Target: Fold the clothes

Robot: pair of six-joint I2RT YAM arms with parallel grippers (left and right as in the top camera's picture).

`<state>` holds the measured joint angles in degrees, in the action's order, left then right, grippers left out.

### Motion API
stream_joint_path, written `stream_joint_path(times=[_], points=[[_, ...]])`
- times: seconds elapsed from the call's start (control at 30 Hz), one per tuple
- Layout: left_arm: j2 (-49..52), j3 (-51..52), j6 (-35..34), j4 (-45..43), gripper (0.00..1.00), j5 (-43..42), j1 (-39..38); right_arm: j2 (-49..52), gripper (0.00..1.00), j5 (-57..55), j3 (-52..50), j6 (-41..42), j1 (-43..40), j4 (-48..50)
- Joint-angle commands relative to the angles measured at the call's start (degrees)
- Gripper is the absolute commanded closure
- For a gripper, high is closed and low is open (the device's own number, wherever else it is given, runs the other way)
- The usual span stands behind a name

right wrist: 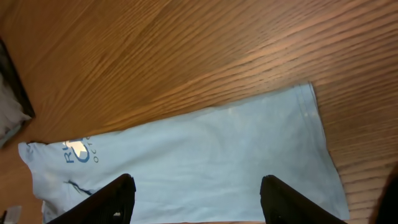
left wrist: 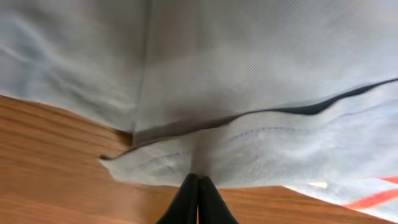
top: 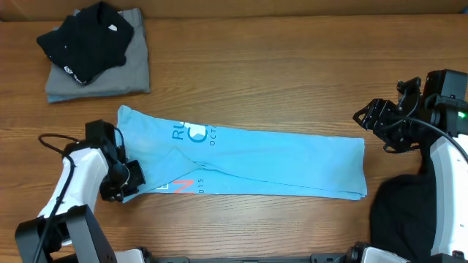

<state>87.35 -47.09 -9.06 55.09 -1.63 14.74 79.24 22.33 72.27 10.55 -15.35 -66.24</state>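
Observation:
The light blue T-shirt (top: 278, 164) lies folded into a long band across the middle of the table, its lettering near the left end. My left gripper (top: 126, 181) is at the shirt's near left corner. In the left wrist view the left gripper (left wrist: 198, 180) is shut, its tips just over the hem of the shirt (left wrist: 280, 74). My right gripper (top: 369, 120) hovers just past the shirt's right end. Seen from the right wrist, the right gripper (right wrist: 198, 186) stands open with nothing between its fingers and the shirt (right wrist: 205, 155) spread below.
At the back left a folded black garment (top: 88, 36) rests on a folded grey one (top: 124, 73). A dark mass of cloth (top: 402, 212) lies at the front right beside the right arm. Bare wood surrounds the shirt.

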Motion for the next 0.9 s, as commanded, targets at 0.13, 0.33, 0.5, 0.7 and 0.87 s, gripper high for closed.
stream_joint_path(times=[0.13,0.33,0.5,0.7,0.87], points=[[0.07,-3.13,-4.13,-0.04,0.57,8.98,1.11,-0.66,0.32,0.50,0.87,0.35,-0.15,0.11],[0.09,-0.31,-4.26,-0.24,0.55,7.15,3.45,-0.66,0.32,0.48,0.87,0.35,-0.15,0.20],[0.09,3.26,-4.24,-3.78,0.55,6.47,4.00,-0.66,0.32,0.46,0.87,0.35,-0.15,0.31],[0.09,4.33,-3.58,-4.79,0.81,6.45,4.00,-0.66,0.32,0.48,0.87,0.35,-0.15,0.20],[0.07,3.37,-3.54,-4.04,0.96,6.36,4.00,-0.66,0.32,0.48,0.87,0.35,-0.15,0.26]])
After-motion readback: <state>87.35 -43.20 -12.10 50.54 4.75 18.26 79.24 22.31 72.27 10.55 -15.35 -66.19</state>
